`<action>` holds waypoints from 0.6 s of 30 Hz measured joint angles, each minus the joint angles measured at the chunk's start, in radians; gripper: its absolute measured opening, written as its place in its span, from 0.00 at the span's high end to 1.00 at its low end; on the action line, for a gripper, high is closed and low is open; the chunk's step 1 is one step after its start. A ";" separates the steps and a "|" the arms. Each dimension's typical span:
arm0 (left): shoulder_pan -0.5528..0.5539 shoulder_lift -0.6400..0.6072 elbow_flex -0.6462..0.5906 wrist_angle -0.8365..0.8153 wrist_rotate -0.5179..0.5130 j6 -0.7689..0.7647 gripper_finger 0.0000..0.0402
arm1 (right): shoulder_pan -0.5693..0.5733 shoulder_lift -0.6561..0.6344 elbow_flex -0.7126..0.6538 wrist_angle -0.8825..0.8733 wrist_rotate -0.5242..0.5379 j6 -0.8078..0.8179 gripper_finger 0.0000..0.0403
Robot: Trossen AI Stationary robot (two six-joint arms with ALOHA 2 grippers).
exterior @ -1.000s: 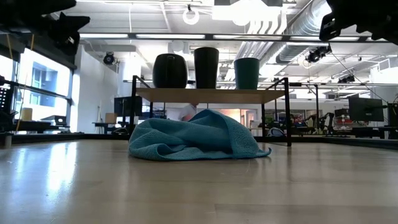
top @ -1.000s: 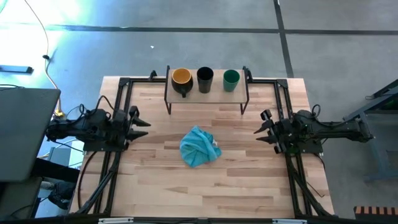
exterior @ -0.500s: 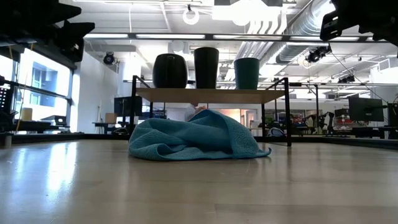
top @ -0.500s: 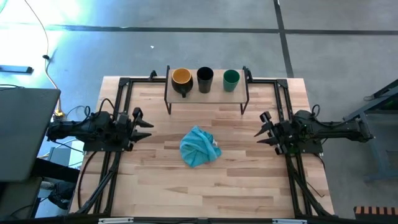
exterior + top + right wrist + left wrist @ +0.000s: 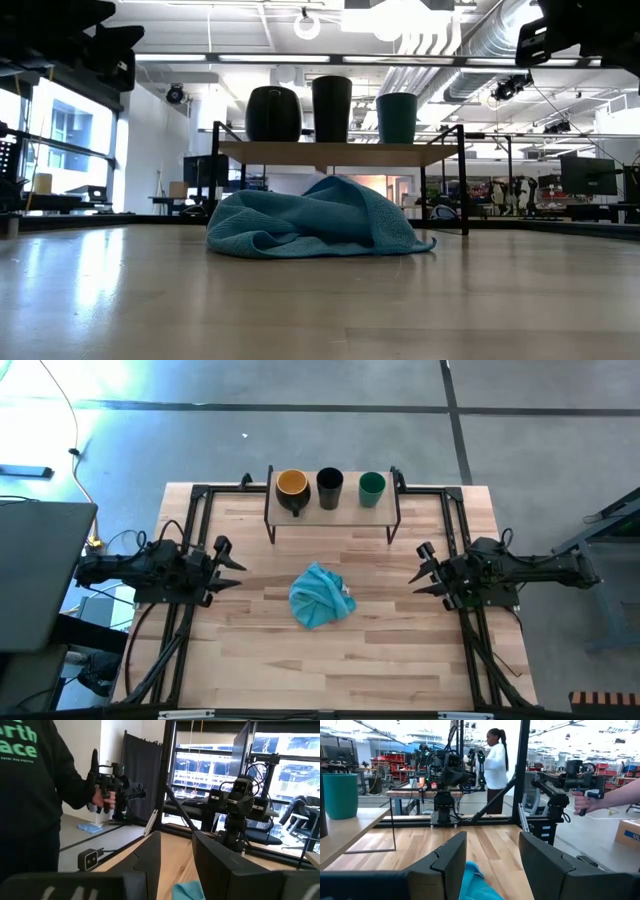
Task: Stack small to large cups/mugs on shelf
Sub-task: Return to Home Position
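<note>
Three vessels stand upright in a row on the shelf (image 5: 333, 508), a light-wood board on thin black legs by the table's far edge: a dark mug with a yellow inside (image 5: 291, 486) (image 5: 273, 113), a taller black cup (image 5: 329, 488) (image 5: 332, 108) and a green cup (image 5: 371, 486) (image 5: 397, 117). My left gripper (image 5: 229, 559) (image 5: 492, 840) hovers open over the table's left side. My right gripper (image 5: 425, 566) (image 5: 176, 840) hovers open over the right side. Both point toward the table's middle, well short of the shelf.
A crumpled teal cloth (image 5: 320, 596) (image 5: 315, 220) lies at the table's middle, between the grippers and nearer than the shelf. Black frame rails run along both table sides. People stand beyond the table (image 5: 495, 765) (image 5: 30, 795). Bare wood shows near the near edge.
My left gripper has edged a little toward the table's near edge and come slightly lower. The cups, shelf and cloth have stayed put.
</note>
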 joint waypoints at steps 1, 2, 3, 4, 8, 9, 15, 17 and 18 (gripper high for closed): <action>0.000 0.000 -0.011 0.017 0.000 -0.001 0.58 | 0.000 0.000 0.000 -0.001 -0.001 -0.003 0.74; 0.000 0.000 -0.029 0.044 0.000 -0.004 0.58 | 0.000 0.000 0.000 -0.001 -0.001 -0.009 0.74; 0.000 0.000 -0.051 0.085 0.001 -0.007 0.58 | 0.000 0.000 0.000 -0.001 -0.004 -0.016 0.74; 0.000 0.000 -0.079 0.140 0.001 -0.016 0.58 | 0.000 0.000 0.000 0.000 -0.005 -0.020 0.74; 0.000 0.002 -0.087 0.151 -0.001 -0.037 0.58 | 0.000 -0.016 0.000 0.015 -0.009 -0.037 0.74; 0.000 0.000 -0.087 0.153 0.000 -0.034 0.58 | 0.000 -0.025 0.000 0.017 -0.013 -0.044 0.74; 0.000 0.000 -0.086 0.172 0.000 -0.023 0.58 | 0.000 -0.070 0.000 0.027 -0.032 -0.071 0.74; 0.000 0.000 -0.086 0.172 0.000 -0.024 0.58 | 0.000 -0.080 -0.001 0.023 -0.040 -0.071 0.74; 0.000 0.000 -0.086 0.172 -0.001 -0.026 0.58 | 0.000 -0.083 -0.001 0.023 -0.046 -0.071 0.74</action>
